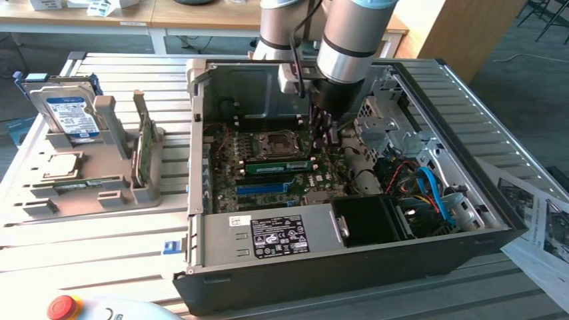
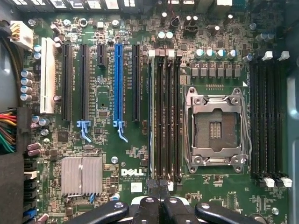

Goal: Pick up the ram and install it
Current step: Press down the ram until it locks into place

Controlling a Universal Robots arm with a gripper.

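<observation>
Nearest me in the exterior view is a red stop button [image 1: 62, 307]. Behind it is the open computer case [image 1: 356, 267] with its labelled power supply [image 1: 271, 235]. The gripper [image 1: 326, 133] hangs inside the case, low over the motherboard [image 1: 229, 193]. The ram [image 1: 277, 167] stands on edge in a memory slot, between the processor socket [image 1: 271, 142] and a blue slot [image 1: 265, 189].

In the wrist view the fingers [image 2: 148, 207] come first, pressed together. Their tips sit over one end of the ram [image 2: 150, 116], which I see edge-on beside bare black slots. I cannot tell whether they touch it.
</observation>
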